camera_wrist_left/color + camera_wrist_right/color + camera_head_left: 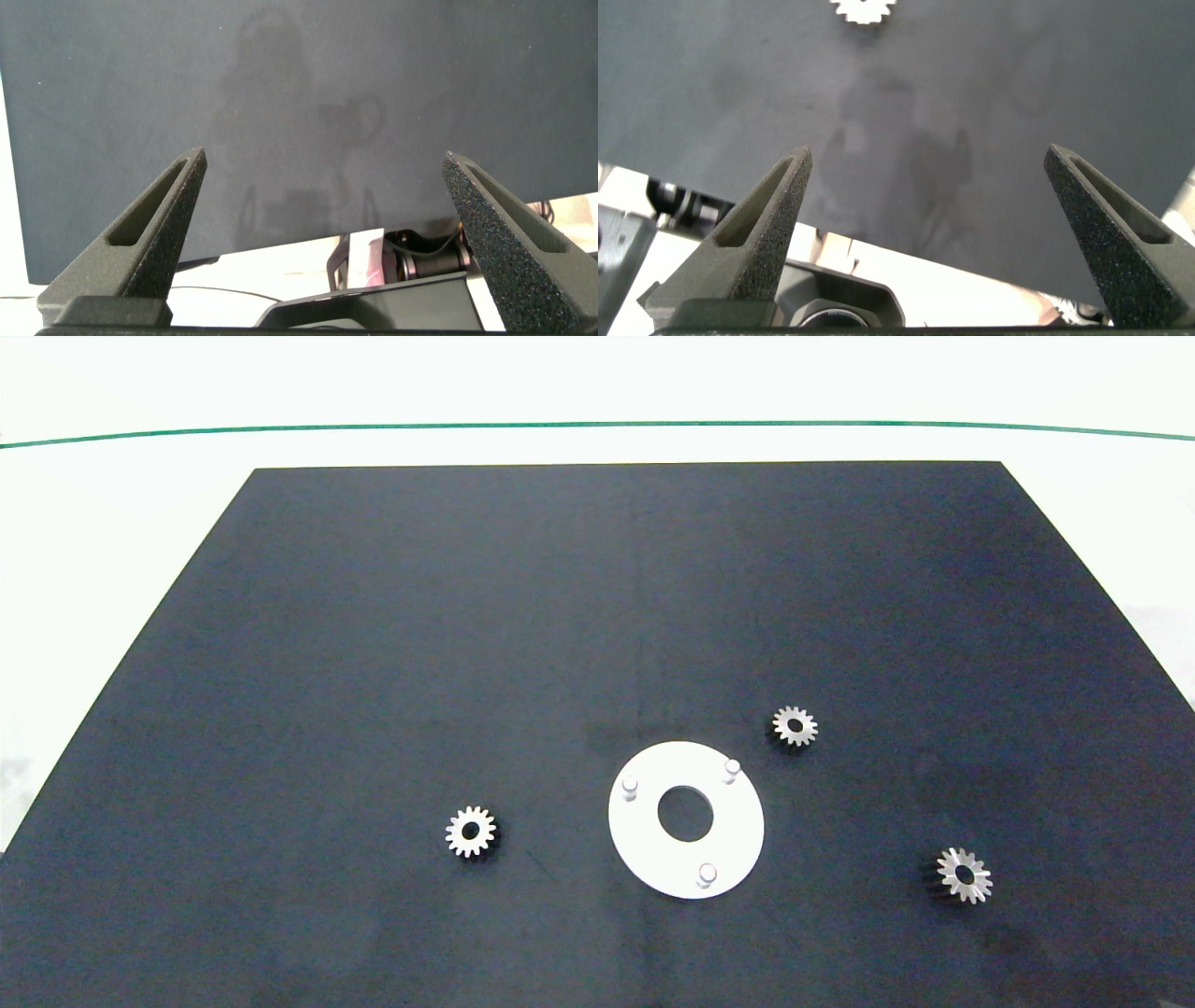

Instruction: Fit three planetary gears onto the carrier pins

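A flat white disc (644, 840) with a large centre hole lies on the dark mat, front of centre. Its three carrier pins stand bare: one far left (630, 785), one far right (732, 768), one near (707, 874). Three silvery planetary gears lie flat on the mat: one left of the disc (470, 832), one beyond its right side (794, 725), one to the front right (964, 875). Neither arm shows in the head view. My left gripper (322, 187) is open over the mat's near edge. My right gripper (929, 187) is open, with a gear (864, 9) far ahead of it.
The dark mat (597, 616) covers most of a white table (112, 523); a green line (597, 426) runs along the far side. Parts of the robot's base (411, 261) show beneath the mat's near edge in the left wrist view.
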`<state>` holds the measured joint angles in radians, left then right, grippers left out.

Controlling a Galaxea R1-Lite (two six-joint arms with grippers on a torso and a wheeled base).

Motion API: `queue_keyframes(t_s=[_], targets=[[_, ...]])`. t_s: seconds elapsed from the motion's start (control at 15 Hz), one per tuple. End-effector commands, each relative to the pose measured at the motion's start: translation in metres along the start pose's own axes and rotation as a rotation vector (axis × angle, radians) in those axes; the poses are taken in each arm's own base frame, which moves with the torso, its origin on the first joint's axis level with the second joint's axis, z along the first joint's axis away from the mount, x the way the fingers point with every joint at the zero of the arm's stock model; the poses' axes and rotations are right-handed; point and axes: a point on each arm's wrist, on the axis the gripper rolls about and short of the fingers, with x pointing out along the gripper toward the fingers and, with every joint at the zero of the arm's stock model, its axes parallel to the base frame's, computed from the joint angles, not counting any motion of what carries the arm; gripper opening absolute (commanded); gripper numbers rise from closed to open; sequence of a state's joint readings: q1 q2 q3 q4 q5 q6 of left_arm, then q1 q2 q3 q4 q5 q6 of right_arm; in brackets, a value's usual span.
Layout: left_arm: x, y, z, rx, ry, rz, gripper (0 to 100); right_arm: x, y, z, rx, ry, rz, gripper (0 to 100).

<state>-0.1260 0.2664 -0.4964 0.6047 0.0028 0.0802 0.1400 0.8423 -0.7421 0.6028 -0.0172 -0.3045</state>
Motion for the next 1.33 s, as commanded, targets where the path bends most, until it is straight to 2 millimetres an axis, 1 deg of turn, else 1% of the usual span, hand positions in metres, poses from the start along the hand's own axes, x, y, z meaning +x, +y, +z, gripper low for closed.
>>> queue_keyframes(t_s=[0.07, 0.27, 0.4, 0.6, 0.87, 1.07, 1.33], targets=[[0.001, 0.0, 0.006, 0.001, 0.016, -0.001, 100, 0.041, 0.0, 0.03, -0.056, 0.066, 0.076, 100], [0.003, 0.001, 0.01, 0.0, 0.01, 0.0, 100, 0.052, 0.006, 0.038, -0.094, 0.074, 0.125, 100], [0.003, 0.001, 0.01, 0.0, 0.007, -0.002, 100, 0.058, 0.007, 0.041, -0.088, 0.063, 0.133, 100], [0.003, 0.001, 0.011, 0.0, 0.007, -0.002, 100, 0.068, 0.008, 0.041, -0.079, 0.004, 0.118, 100], [0.004, 0.001, 0.012, -0.003, 0.007, 0.0, 100, 0.082, 0.009, 0.043, -0.067, 0.036, 0.126, 100], [0.004, 0.001, 0.013, -0.001, 0.003, -0.001, 100, 0.102, 0.012, 0.041, -0.051, 0.023, 0.135, 100], [0.006, 0.001, 0.015, 0.0, 0.01, -0.002, 100, 0.106, 0.013, 0.039, -0.044, 0.029, 0.158, 100]])
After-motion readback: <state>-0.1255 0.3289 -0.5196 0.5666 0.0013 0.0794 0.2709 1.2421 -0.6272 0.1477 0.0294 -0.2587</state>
